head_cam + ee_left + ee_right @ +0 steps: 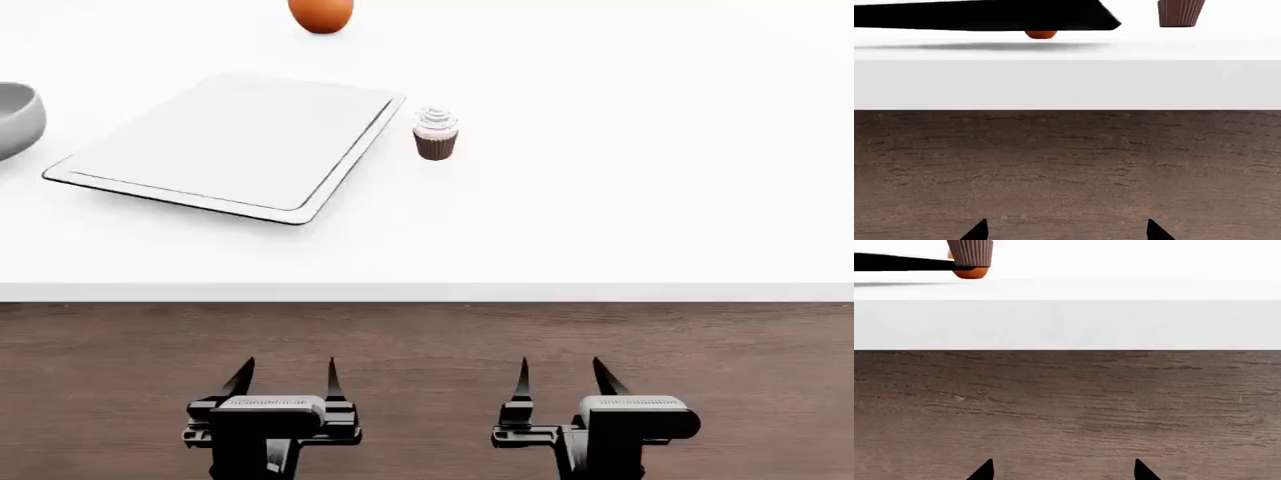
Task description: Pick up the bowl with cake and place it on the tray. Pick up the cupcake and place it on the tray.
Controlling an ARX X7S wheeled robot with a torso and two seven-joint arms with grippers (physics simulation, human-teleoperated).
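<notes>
The silvery tray [227,145] lies flat on the white table, left of centre. The cupcake [435,134], brown wrapper and white frosting, stands just off the tray's right corner; its wrapper also shows in the left wrist view [1180,12] and the right wrist view [970,252]. The grey bowl [16,118] is cut off by the left edge of the head view; the cake is out of view. My left gripper [286,378] and right gripper [559,376] are both open and empty, in front of the table's near edge over the wooden floor.
An orange-brown egg-shaped object [320,14] sits at the back of the table beyond the tray. The table's front edge [427,291] runs across the view between the grippers and the objects.
</notes>
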